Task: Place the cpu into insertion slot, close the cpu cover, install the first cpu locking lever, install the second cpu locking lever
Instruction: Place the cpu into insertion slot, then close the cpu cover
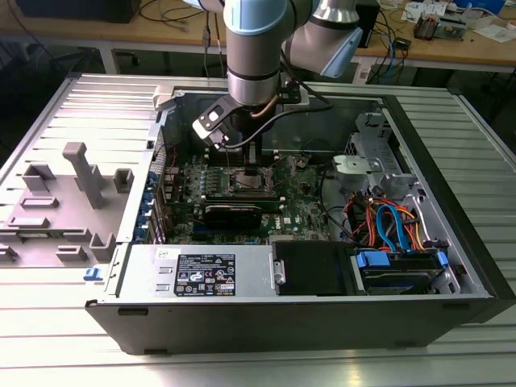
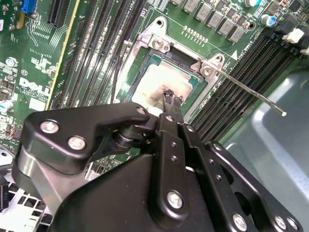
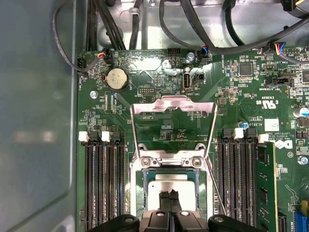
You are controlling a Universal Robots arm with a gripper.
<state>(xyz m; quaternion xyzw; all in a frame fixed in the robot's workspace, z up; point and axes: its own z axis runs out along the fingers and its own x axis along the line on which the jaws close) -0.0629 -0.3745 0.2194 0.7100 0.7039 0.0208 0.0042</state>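
**Claw over the socket, cover raised.** The cpu [image 3: 169, 182] lies flat inside the insertion slot [image 3: 137, 193], its dull metal top level with the silvery rim. The claw [image 3: 169, 195] hangs directly above the chip. Its two thin fingertips are drawn together with nothing between them, and their ends are at or just over the chip's top face; contact cannot be confirmed. The cpu cover [image 3: 173, 102] stands swung up on its hinge beyond the slot, its window showing the green motherboard [image 3: 145, 87] behind. In the second wrist view a locking lever [image 2: 251, 96] juts out unhooked across the memory slots. The exterior view places the claw [image 1: 244, 161] deep in the open computer case [image 1: 282, 322] on the counter [image 1: 258, 371].

Handling, as judged: the chip is light, stiff and smooth-topped, with a delicate underside, and is best held by opposite edges and kept level. The cover is thin, springy sheet metal, best pushed at its free edge, away from the hinge.
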